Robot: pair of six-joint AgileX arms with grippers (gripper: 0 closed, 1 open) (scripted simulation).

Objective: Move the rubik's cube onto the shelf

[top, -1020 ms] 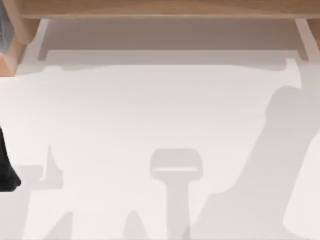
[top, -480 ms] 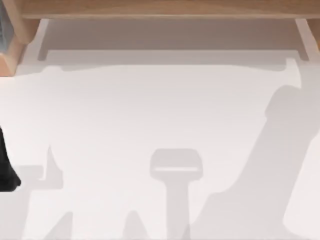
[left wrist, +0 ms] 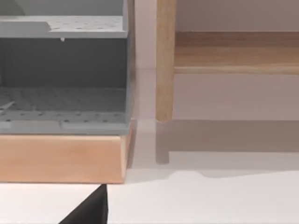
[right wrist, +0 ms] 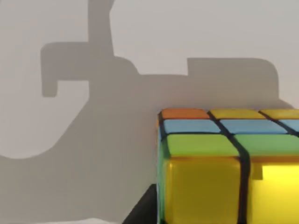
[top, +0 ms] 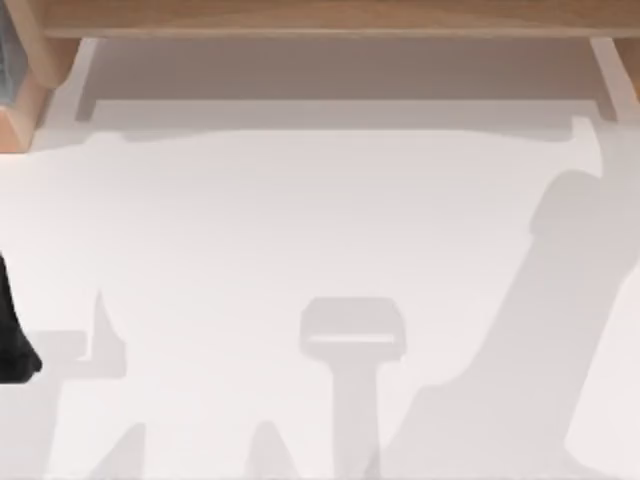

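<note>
Your right wrist camera is looking at the rubik's cube [right wrist: 224, 168] from very close, with yellow, green, blue and orange squares facing it and pale table beyond; whether the right gripper's fingers are clamping it, you cannot tell. From above, you are seeing the shelf [top: 330, 18] running along the far edge over a wide white table [top: 300, 220] crossed by arm shadows. Your left wrist camera is facing the shelf's wooden side support [left wrist: 165, 60] just beside a grey rack [left wrist: 63, 74] sitting on a wooden base.
</note>
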